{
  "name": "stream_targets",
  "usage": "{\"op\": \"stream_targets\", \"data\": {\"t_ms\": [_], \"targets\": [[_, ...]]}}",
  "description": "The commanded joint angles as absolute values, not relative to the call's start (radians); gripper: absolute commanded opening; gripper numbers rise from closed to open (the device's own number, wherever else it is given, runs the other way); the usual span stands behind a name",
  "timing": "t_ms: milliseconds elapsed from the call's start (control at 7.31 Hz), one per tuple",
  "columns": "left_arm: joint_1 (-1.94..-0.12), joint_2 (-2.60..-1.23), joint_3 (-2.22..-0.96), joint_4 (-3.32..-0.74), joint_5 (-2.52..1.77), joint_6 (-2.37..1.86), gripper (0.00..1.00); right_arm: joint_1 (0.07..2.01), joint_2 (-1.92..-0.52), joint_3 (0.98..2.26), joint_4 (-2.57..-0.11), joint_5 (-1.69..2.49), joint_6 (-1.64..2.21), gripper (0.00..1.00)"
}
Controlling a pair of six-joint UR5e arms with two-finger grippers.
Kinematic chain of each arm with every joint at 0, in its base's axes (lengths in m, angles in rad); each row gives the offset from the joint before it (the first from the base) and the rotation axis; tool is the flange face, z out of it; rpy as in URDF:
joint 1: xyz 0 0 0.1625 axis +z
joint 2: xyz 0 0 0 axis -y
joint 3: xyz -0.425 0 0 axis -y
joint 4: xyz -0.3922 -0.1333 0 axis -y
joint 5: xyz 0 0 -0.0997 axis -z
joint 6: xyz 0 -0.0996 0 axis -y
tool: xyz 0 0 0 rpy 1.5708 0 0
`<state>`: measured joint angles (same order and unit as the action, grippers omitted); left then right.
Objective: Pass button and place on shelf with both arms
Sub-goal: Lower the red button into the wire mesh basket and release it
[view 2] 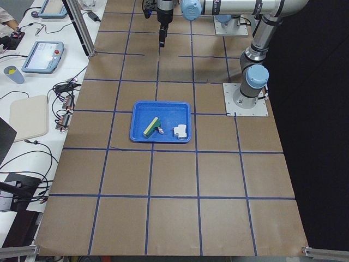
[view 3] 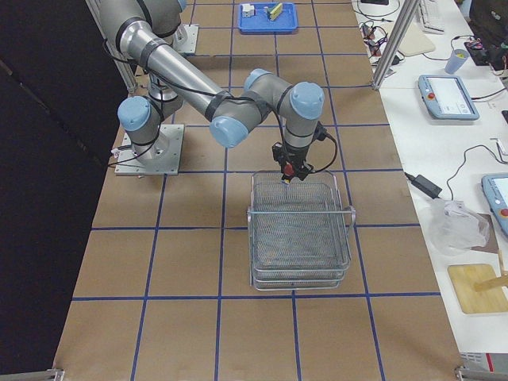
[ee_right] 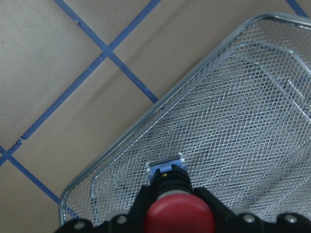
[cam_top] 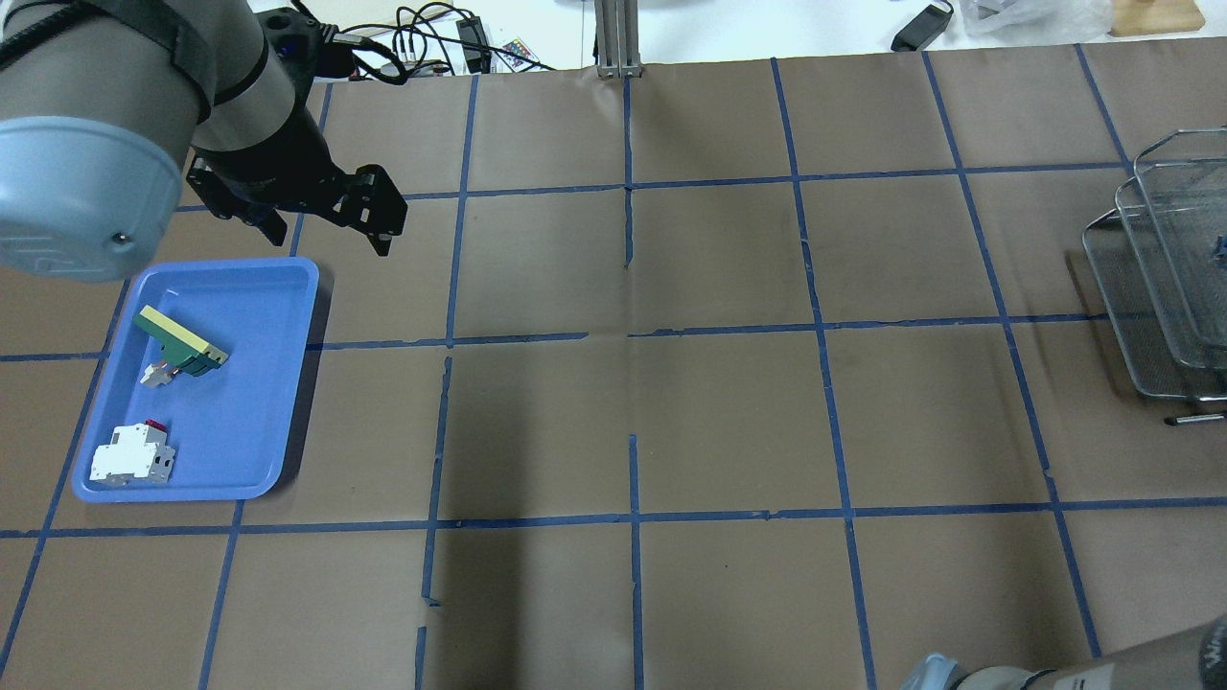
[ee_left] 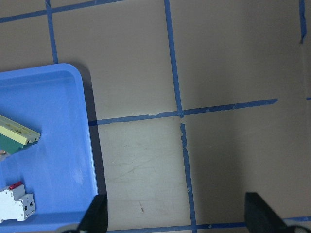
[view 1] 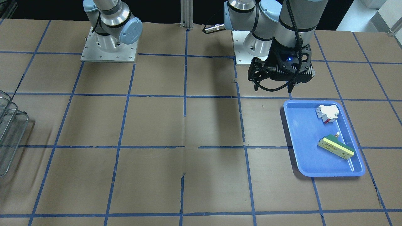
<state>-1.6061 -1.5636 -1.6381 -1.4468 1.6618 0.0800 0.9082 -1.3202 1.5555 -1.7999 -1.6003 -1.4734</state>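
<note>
The button (ee_right: 180, 214), with a red cap on a black body, sits between my right gripper's fingers (ee_right: 142, 206). My right gripper (view 3: 289, 165) is shut on it and holds it over the wire-mesh shelf (view 3: 302, 230), near the shelf's edge closest to the robot base. The shelf also shows at the overhead view's right edge (cam_top: 1165, 287) and at the front view's left edge (view 1: 9, 135). My left gripper (view 1: 272, 87) is open and empty. It hangs above the table just beside the blue tray (view 1: 301, 135), as the overhead view (cam_top: 326, 225) also shows.
The blue tray (cam_top: 259, 383) holds a white block with a red tab (cam_top: 132, 455) and a green-and-cream oblong block (cam_top: 180, 340). A metal post (cam_top: 618, 38) stands at the table's far edge. Blue tape lines grid the brown table.
</note>
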Motion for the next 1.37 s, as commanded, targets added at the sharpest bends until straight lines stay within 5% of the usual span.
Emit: {"op": "stream_targets", "data": {"t_ms": [0,137,274,821,1231], "targets": [[-1.605,-1.549,-1.638,-1.474,1.661,0.080,1.00,0.899,-1.309,1.557,-1.807,-1.608,-1.473,0.33],[-1.603,-1.539,-1.638,-1.511,1.663,0.080,1.00,0.888,-1.301,1.557,-1.806,-1.592,-1.474,0.81],[-1.600,-1.534,-1.638,-1.517,1.663,0.080,1.00,0.888,-1.299,1.555,-1.805,-1.591,-1.459,1.00],[-1.595,-1.528,-1.638,-1.535,1.663,0.080,1.00,0.896,-1.418,1.546,-1.685,-1.608,-1.348,1.00],[-1.595,-1.528,-1.637,-1.534,1.661,0.080,1.00,1.053,-1.619,1.569,-1.476,-1.589,-0.774,1.00]]}}
